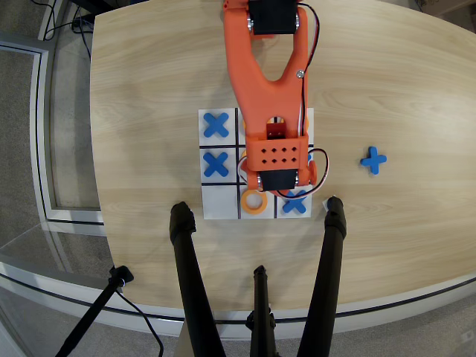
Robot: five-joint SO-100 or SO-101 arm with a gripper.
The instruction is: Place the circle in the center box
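**Orange arm over the board, ring in the near middle cell**

From above, the orange arm (264,82) reached down from the far edge of the wooden table (149,74) and lay across the middle of the white tic-tac-toe board (220,206). Its wrist block covered the center box (243,158) almost entirely, so only a sliver of that cell's left edge showed. The gripper (277,182) sat beneath the arm's body and its fingers were hidden; I could not tell how far apart they stood or whether they had hold of anything.

One orange circle (254,201) lay flat in the near middle cell, just beside the arm's lower end, its hole clearly open. A blue X (216,125) sat in the far left cell, a second blue X (216,163) in the middle left cell, and a third blue X (296,201) showed partly in the near right cell. A spare blue X (374,160) lay well apart to the right of the board. Black tripod legs (190,282) stood at the near table edge
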